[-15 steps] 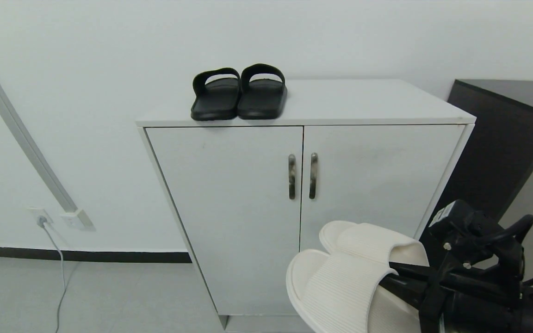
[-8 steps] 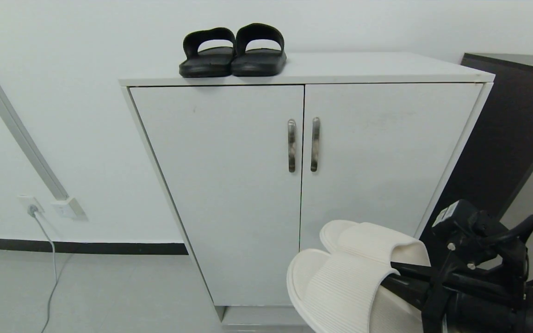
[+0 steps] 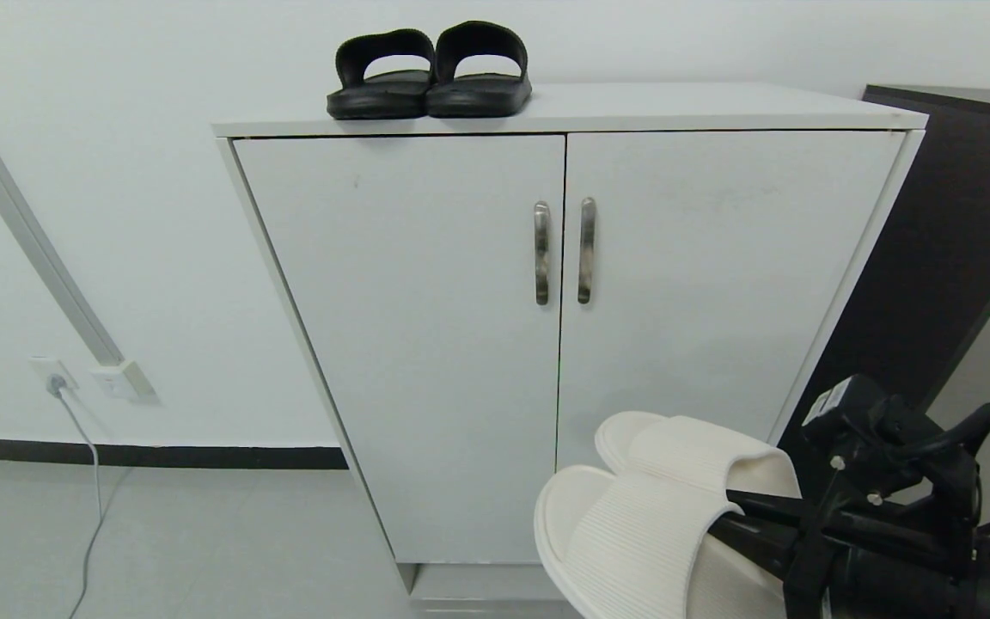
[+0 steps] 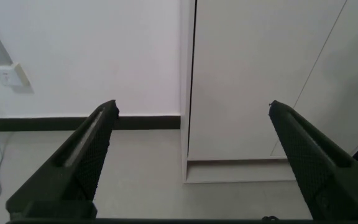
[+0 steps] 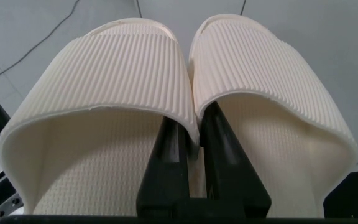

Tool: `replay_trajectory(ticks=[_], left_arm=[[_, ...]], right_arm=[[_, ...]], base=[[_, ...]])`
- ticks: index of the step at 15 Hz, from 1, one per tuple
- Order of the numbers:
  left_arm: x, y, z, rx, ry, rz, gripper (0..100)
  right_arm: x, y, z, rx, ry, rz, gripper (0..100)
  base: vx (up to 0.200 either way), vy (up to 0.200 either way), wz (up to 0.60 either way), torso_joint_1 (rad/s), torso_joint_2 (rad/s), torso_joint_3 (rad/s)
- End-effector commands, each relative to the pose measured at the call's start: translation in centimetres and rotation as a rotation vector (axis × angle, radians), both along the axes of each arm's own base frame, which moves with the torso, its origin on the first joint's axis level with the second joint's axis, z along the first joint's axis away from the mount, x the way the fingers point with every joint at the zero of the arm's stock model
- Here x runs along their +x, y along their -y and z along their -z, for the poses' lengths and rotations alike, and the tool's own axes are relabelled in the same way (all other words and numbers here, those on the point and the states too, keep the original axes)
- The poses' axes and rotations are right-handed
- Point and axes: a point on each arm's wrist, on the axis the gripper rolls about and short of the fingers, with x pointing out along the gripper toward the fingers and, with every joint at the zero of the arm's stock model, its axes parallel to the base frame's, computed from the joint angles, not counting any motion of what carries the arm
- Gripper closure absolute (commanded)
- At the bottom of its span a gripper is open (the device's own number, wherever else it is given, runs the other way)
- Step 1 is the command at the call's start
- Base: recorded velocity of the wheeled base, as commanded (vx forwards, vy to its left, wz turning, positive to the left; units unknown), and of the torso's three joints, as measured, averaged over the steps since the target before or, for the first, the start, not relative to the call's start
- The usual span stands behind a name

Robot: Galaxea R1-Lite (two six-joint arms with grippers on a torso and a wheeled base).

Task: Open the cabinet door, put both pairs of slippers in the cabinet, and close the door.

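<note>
Holding the white slippers [image 3: 632, 524] is the right gripper [image 5: 193, 124], low in the right corner of the head view. Its two fingers sit close together, pushed in under the straps. They pinch the two inner strap sides where the shoes meet, so both shoes hang on one grip, toes pointing at the cabinet [image 3: 718, 107]. The left gripper [image 4: 191, 107] has its fingers wide apart and holds nothing. It is low down and faces the bottom left corner of the cabinet.

Both doors [image 3: 426, 344] are shut and fill the middle of the head view. Two handles stand side by side where the doors meet: the left handle [image 3: 541, 254] and the right handle [image 3: 585, 251]. The black slippers [image 3: 430, 73] sit on top of the cabinet, at the top middle of the frame, near the front edge.

Opening a door comes first, I think. The free left gripper is the one to use, since the right one is full. It would need to go up to a handle, close on the bar, and pull in a curve the way the door swings, not straight back. The white slippers are near the right door, so they should be out of that door's way, and the right grip should not loosen.
</note>
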Motion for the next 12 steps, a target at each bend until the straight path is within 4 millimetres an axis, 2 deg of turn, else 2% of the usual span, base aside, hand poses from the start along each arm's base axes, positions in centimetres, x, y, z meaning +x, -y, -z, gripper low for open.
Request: replay_trajectory(ticks=[1,6,7,8,10,12], left_arm=[[0.0,0.0,0.0,0.000,0.000,0.000,0],[0.3,0.0,-0.1,0.005,-0.037,-0.014,0],[0.2,0.0,-0.7,0.003,-0.021,-0.017,0],[-0.3,0.0,-4.2,-0.039,0.051,0.010,0],[0.8,0.2,-5.5,-0.057,-0.045,0.152,0],[2.3,0.6,-7.6,-0.060,-0.085,0.337,0]], right_arm=[[0.0,0.0,0.1,-0.005,-0.002,0.000,100],[-0.1,0.1,0.2,-0.008,0.001,0.002,100],[-0.1,0.1,0.1,-0.005,0.004,0.003,100],[-0.2,0.3,-0.1,0.002,0.010,0.001,100],[-0.2,0.2,-0.2,0.005,0.012,0.000,100],[-0.2,0.3,-0.2,0.003,0.011,0.000,100]], base=[[0.000,0.000,0.00,0.000,0.00,0.000],[0.000,0.000,0.00,0.000,0.00,0.000],[0.000,0.000,0.00,0.000,0.00,0.000],[0.000,0.000,0.00,0.000,0.00,0.000],[0.000,0.000,0.00,0.000,0.00,0.000],[0.000,0.000,0.00,0.000,0.00,0.000]])
